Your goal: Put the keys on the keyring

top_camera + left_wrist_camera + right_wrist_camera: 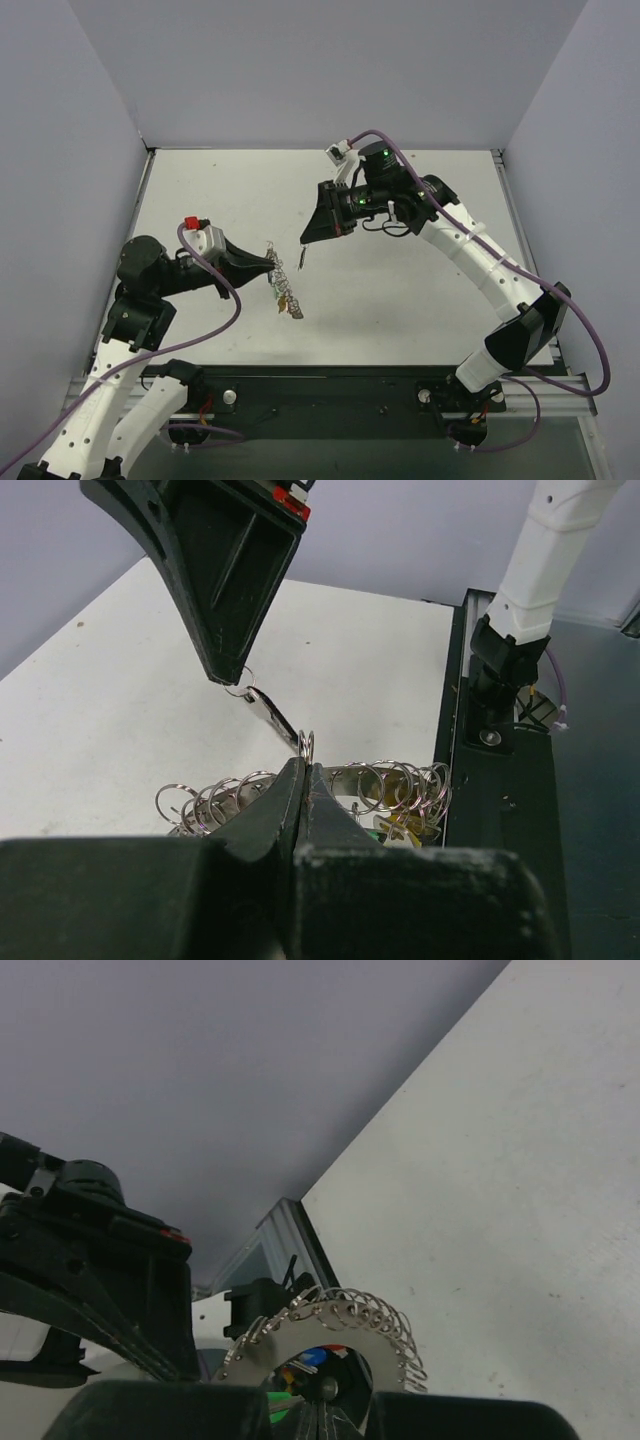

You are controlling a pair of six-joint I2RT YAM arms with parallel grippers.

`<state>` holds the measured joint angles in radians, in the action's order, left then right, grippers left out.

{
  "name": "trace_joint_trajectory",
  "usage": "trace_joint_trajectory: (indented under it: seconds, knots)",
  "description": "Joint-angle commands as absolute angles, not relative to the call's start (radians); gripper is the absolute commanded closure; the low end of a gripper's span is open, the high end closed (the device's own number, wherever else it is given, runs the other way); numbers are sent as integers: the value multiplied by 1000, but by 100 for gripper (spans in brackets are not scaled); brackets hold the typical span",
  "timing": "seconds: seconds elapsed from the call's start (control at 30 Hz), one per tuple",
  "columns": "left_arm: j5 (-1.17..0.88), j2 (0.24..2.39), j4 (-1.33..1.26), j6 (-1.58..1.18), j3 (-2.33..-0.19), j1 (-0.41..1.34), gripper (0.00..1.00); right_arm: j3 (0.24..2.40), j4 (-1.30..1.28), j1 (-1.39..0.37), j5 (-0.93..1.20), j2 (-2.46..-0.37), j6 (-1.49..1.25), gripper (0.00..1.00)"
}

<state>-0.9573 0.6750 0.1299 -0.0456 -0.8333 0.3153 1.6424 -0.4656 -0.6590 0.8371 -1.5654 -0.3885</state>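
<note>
Left wrist: key (272,712) in right gripper (228,675) beside keyring (400,785) in left gripper (305,780)

Your left arm: elbow folded low, forearm near level, reaching rightward. Your left gripper (272,262): jaws pressed together, pinching the keyring (288,298) at the tip. Your right arm: long reach from its base, wrist turned back toward the left pincer. Your right gripper (305,240): jaws closed on a key (302,257), tip just beyond the left pincer's tip, not touching it.
</note>
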Motion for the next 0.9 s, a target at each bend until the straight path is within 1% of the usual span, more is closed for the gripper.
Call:
trace_joint_trajectory:
  seconds: [0.0,0.17,0.4,0.7,0.87]
  knots:
    - [-1022,660,-29,-67,-825,331,100,1684,-364,-667,1020,-1574,-440,100]
    - [-1026,653,-87,-94,-798,342,100,1680,-273,-676,1118,-1578,-509,100]
    - [-1029,655,-222,-172,-776,353,100,1677,-261,-696,1160,-1598,-529,100]
    - [-1029,664,-285,-212,-767,357,100,1640,-239,-712,1187,-1612,-549,100]
    - [-1025,657,-258,-190,-769,357,100,1611,-143,-715,1212,-1595,-615,100]
